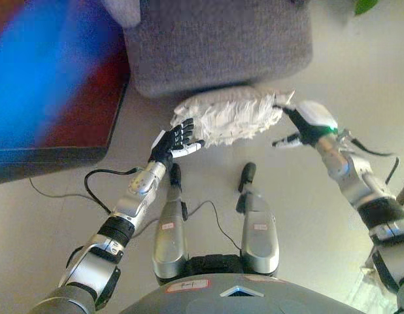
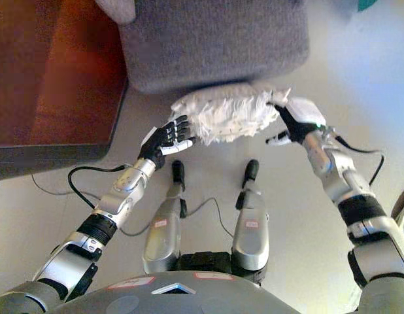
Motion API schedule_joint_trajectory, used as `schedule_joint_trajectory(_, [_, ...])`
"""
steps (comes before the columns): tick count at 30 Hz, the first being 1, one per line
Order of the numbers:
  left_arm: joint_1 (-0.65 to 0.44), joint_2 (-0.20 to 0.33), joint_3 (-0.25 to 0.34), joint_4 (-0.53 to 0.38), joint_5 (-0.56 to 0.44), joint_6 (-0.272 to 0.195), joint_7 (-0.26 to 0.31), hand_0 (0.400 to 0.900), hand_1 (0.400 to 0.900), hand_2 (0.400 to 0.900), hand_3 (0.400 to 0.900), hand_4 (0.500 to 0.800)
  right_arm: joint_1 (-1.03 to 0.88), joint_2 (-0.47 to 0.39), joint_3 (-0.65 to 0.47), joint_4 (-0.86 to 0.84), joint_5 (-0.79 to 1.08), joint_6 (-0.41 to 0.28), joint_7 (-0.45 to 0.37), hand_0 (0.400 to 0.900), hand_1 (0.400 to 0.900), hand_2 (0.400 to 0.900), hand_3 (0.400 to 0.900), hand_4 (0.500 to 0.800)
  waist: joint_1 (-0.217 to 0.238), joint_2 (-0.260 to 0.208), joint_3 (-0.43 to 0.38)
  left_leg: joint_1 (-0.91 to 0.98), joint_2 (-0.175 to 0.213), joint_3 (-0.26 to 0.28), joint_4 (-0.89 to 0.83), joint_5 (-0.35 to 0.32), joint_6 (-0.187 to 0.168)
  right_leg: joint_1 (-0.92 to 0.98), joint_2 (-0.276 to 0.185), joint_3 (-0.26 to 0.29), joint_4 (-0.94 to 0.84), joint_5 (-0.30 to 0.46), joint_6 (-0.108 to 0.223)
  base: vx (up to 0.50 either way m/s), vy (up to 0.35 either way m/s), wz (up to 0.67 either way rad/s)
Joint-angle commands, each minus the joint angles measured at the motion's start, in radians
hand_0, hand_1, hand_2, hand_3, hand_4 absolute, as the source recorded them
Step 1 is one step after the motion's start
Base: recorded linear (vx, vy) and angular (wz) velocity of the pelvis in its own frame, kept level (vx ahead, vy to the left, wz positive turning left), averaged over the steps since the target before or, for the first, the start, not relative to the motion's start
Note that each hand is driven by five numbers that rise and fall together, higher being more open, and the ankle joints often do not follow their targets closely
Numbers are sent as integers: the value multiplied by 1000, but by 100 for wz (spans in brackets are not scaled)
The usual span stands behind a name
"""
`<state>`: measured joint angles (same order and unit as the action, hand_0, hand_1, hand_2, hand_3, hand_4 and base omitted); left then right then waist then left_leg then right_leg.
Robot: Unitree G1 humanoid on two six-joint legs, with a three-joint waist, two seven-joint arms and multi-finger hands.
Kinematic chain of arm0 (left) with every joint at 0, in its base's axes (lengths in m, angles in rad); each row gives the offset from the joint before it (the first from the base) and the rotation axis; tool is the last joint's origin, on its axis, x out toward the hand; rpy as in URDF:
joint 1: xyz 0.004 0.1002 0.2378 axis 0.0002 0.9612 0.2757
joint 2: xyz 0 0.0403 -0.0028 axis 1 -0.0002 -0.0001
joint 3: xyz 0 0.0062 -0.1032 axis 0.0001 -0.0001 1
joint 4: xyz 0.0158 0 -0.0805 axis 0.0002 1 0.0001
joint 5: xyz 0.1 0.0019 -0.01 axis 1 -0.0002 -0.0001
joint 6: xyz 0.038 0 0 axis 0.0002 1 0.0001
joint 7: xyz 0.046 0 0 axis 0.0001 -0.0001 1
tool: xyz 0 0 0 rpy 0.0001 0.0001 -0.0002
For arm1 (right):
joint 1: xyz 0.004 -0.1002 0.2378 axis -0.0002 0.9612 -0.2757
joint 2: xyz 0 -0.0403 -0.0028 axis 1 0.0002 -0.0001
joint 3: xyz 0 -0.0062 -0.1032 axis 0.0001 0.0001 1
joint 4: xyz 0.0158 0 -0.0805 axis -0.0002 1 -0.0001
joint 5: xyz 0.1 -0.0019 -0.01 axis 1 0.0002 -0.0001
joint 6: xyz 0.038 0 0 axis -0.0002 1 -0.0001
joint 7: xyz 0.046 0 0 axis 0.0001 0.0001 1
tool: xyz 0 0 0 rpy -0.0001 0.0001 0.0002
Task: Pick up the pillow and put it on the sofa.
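Floor [image 1: 300, 196]: pillow [image 1: 231, 114] against sofa [image 1: 218, 42] base; left hand [image 1: 176, 140], right hand [image 1: 306, 127] open, flanking its ends.

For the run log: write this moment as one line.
pillow: on floor against sofa | left robot hand: open, at its left end | right robot hand: at its right end

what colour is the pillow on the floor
White, with a ruffled texture; the pillow shows best in the left eye view.
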<state>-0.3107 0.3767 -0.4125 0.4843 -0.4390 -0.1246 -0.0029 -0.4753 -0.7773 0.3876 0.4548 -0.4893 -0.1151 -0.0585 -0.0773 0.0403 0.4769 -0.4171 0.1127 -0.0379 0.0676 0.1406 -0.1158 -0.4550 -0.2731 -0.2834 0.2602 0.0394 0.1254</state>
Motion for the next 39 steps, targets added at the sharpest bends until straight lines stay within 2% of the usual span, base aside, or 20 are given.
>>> schedule_joint_trajectory(1, [-23,22,-4,-99,-52,-84,23,900,900,900,900,800,-113,-43,22,-12,-47,-13,-107,900,900,900,900,800,26,-56,-23,-50,26,44,209,-178,10,-123,-13,59,121,20,47,-96,-17,1])
schedule_joint_trajectory(9, [-75,35,-45,-129,-82,-97,40,900,900,900,900,800,-287,-86,44,69,-78,23,-222,900,900,900,900,800,37,-46,26,-304,15,16,428,-252,7,-325,-31,92,308,-48,43,-68,6,4])
schedule_joint_trajectory(15, [-96,38,-68,-155,-114,-100,45,900,900,900,900,800,-406,-110,72,113,-75,47,-260,900,900,900,900,800,48,-42,43,-429,4,-4,513,-279,13,-444,-40,104,385,-70,38,-31,8,2])
schedule_joint_trajectory(23, [-111,54,-90,-211,-147,-102,48,900,900,900,900,800,-524,-121,135,181,-31,53,-259,900,900,900,900,800,58,-40,43,-568,-8,-31,612,-307,16,-565,-45,113,467,-102,27,-7,9,3])
schedule_joint_trajectory(27, [-99,69,-90,-253,-182,-101,51,900,900,900,900,800,-575,-129,171,215,23,50,-234,900,900,900,900,800,69,-42,43,-655,-19,-49,663,-318,19,-644,-49,119,514,-115,22,2,16,5])
schedule_joint_trajectory(30, [-91,76,-88,-267,-189,-97,53,900,900,900,900,800,-603,-122,182,221,55,49,-219,900,900,900,900,800,74,-46,43,-697,-25,-52,680,-319,21,-679,-50,116,521,-112,20,0,0,0])
schedule_joint_trajectory(35, [-94,81,-98,-282,-207,-100,65,900,900,900,900,800,-686,-109,220,276,84,53,-240,900,900,900,900,800,86,-44,43,-746,-37,-59,688,-313,24,-728,-58,117,532,-110,23,3,13,5])
schedule_joint_trajectory(39, [-97,88,-112,-292,-225,-95,66,900,900,900,900,800,-776,-86,287,359,81,66,-234,900,900,900,900,800,95,-42,43,-766,-43,-63,693,-312,23,-751,-60,116,542,-114,21,4,9,3])
